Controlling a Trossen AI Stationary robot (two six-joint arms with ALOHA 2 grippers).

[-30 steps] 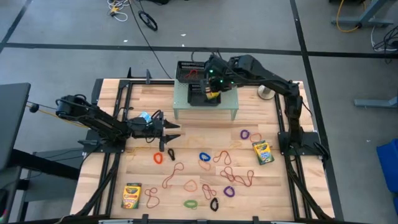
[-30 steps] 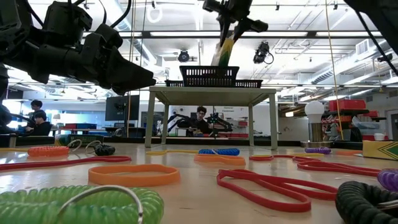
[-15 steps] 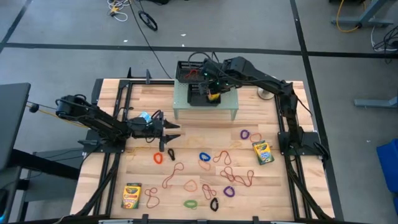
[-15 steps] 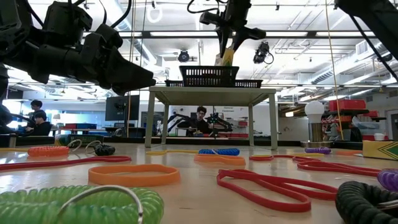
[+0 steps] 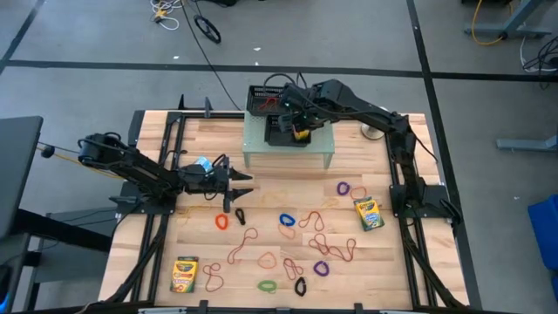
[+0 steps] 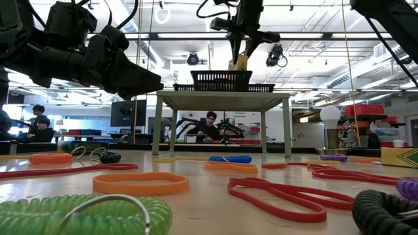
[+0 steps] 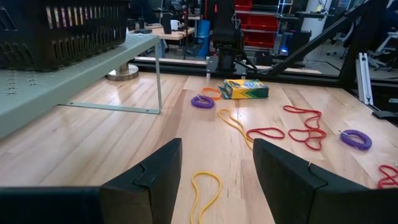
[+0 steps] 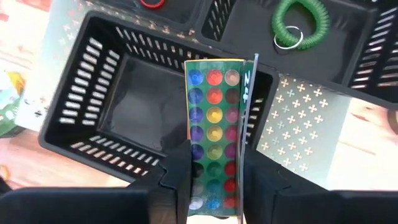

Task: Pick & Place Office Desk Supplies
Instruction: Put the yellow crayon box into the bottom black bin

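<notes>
My right claw, clamped on a crayon box, hangs over the basket; two boxes (plus many bands) remain below, left claw apart.

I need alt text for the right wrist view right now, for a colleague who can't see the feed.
The right pincer holds a crayon box, its green face printed with coloured dots, upright over an empty black mesh tray on a pale green perforated riser. A green coiled loop lies in a second tray behind it.
</notes>
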